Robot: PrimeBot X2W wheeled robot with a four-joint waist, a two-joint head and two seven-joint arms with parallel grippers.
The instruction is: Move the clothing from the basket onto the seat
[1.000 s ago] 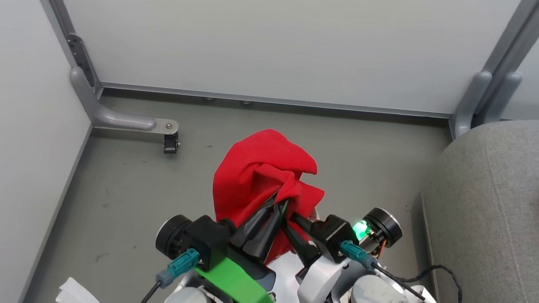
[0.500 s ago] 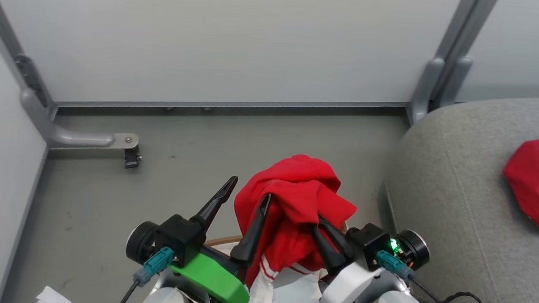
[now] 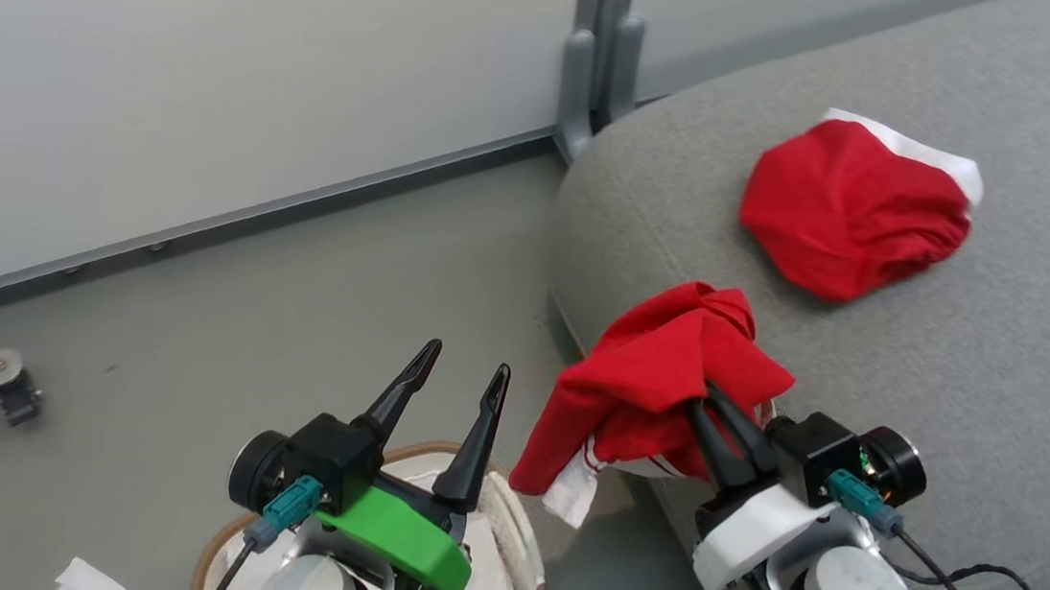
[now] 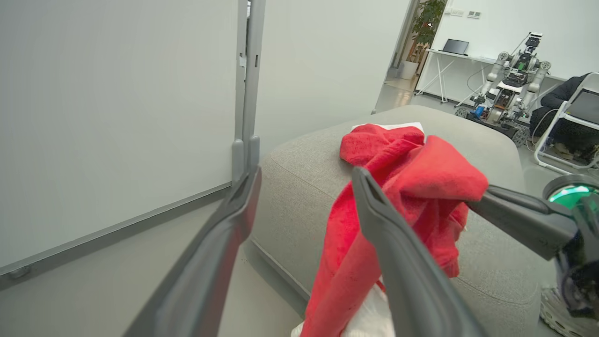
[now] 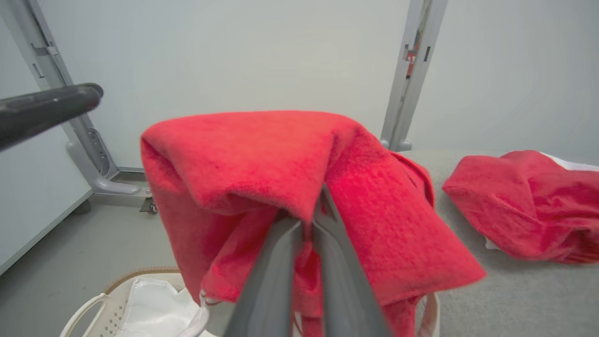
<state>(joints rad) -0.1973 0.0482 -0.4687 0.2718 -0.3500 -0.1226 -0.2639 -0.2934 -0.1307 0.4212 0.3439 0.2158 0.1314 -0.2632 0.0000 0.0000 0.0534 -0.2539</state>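
The right claw point(image 3: 714, 417) is clenched on a red garment point(image 3: 663, 366). Its fingers are pressed together in a fold of the cloth, and the right wrist view shows no gap between them. The cloth is bunched over the fingertips and drapes down both sides. Its white part point(image 3: 576, 488), trimmed with thin red stripes, hangs lowest.

Position of the held piece: over the side edge of the seat point(image 3: 960, 376), a little along from the rounded corner. The lower hem hangs over the strip of floor point(image 3: 313, 294) between seat and basket point(image 3: 532, 546). Whether the cloth touches the seat: cannot tell.

The left claw point(image 3: 468, 357) is released, fingers spread, nothing between them. It hovers above the basket, apart from the held piece.

A second red garment point(image 3: 846, 210) lies crumpled on the seat, inward from the rounded corner, with a white edge on its far side. It is close to the held one.

The basket stands on the floor beside the seat's side edge, with a white liner point(image 5: 149, 299) inside. The left arm covers much of the interior
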